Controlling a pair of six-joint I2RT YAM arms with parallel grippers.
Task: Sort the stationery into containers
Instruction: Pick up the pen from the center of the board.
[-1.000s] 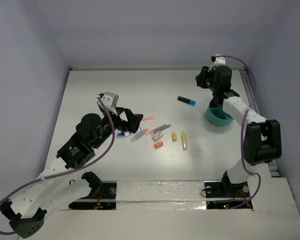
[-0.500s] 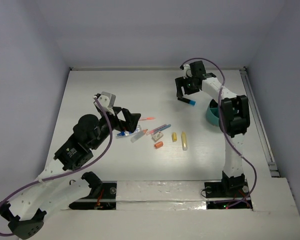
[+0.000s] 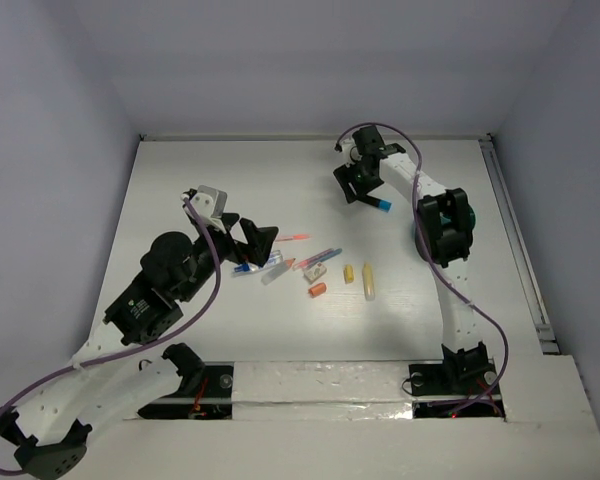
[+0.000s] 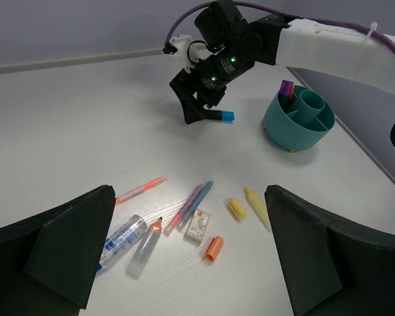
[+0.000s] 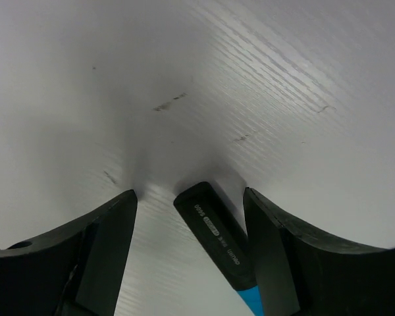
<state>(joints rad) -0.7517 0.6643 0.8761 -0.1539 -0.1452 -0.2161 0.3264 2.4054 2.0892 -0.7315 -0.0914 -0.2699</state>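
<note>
**White tabletop: right claw open astride a black marker, left claw spread wide over the loose pens**

Pale grey walls close in a white table [image 3: 195, 180]. At its far middle the right gripper [image 5: 191, 194] points down at the surface with its claw released. Its two fingers [image 5: 99, 250] stand apart on either side of a black marker with a blue end [image 5: 214, 234], which lies flat on the table. A strip of table shows between the marker and one finger. Whether the other finger touches the barrel cannot be told.

Near that marker, on the robot's right, sits the round teal organiser [image 4: 297, 128], mostly hidden behind the right arm in the overhead view. The left wrist view shows its inner dividers and a purple marker [image 4: 286, 87] standing upright in a compartment by the rim.

The left gripper [image 3: 258, 245] hangs over the left end of the loose stationery, its claw spread wide and holding nothing.

The rest of the stationery lies flat in a loose row across the middle of the table, well apart from the organiser:
- A thin pink pen [image 4: 140, 191] lies farthest back.
- A blue-white pen [image 4: 122, 237] and a clear pen with an orange tip [image 4: 145, 247] lie side by side at the left.
- A pink pen and a blue one [image 4: 192, 203] lie together, slanted.
- A white eraser [image 4: 197, 226] sits just beside their near ends.
- An orange stub [image 4: 213, 248] lies just in front of the eraser.
- A short yellow marker [image 4: 236, 209] and a longer yellow marker [image 4: 257, 207] lie at the right, close together but apart.
</note>
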